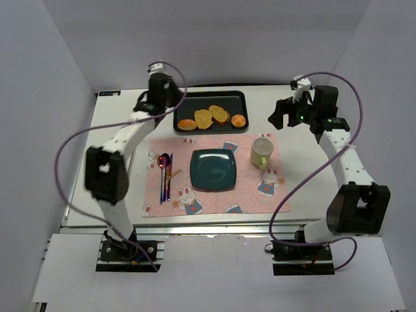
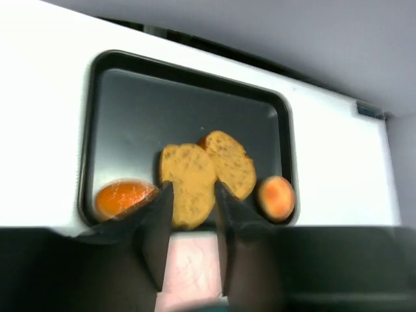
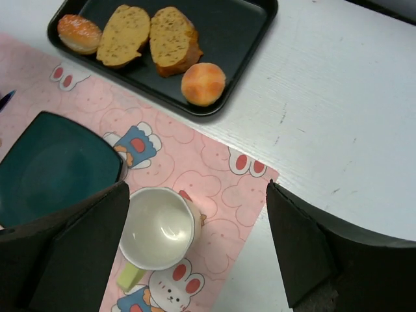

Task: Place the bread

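Observation:
The bread (image 1: 238, 120), a small round golden bun, lies at the right end of the black tray (image 1: 231, 97). It shows in the left wrist view (image 2: 275, 197) and in the right wrist view (image 3: 203, 84) too. My left gripper (image 1: 148, 107) hangs high near the tray's left end. In its own view the left gripper (image 2: 194, 187) is nearly closed, with nothing between its fingers; a toasted slice (image 2: 188, 182) lies far below. My right gripper (image 1: 279, 116) hovers right of the tray. From its wrist camera the right gripper (image 3: 198, 188) is wide open, above a cream cup (image 3: 159, 227).
On the tray also lie an oval bun (image 1: 186, 123) and a second toasted slice (image 1: 219, 114). A teal plate (image 1: 213, 169) sits mid-way on the pink bunny mat (image 1: 195, 203), with the cup (image 1: 261, 151) to its right and cutlery (image 1: 164, 172) to its left.

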Available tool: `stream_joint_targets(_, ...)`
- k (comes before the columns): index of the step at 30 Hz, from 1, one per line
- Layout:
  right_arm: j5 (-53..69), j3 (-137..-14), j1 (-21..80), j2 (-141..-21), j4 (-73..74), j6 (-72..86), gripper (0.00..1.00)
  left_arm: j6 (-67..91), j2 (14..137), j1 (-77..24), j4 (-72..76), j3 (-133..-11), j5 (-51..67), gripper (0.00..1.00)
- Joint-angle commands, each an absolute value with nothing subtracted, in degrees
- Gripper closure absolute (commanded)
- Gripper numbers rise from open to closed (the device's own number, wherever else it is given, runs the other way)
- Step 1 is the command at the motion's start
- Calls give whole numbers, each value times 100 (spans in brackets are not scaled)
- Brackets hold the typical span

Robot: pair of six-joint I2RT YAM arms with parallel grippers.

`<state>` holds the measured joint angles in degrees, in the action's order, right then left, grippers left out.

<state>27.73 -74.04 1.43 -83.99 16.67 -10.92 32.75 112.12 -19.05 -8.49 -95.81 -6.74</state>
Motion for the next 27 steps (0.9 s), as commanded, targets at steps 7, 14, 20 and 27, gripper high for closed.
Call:
stream_joint_targets(7,6052,-6346,-80,-7540,1283,-3727,49,1971,7227,-265,-1615,-6049,98,78)
stream_joint_targets(14,5617,-7145,746,-8437,2355,-3885,39,599,6846,272,-2496,-5520,-870,19)
stream_joint_targets(20,5396,-7190,1072,-8622,2127,-3604,12,18,8023,465,-2540,-5669,-827,17)
stream_joint_targets(27,5133,-7084,1063,-8613,2083,-3726,11,-553,8955,571,-2417,-6003,-739,17)
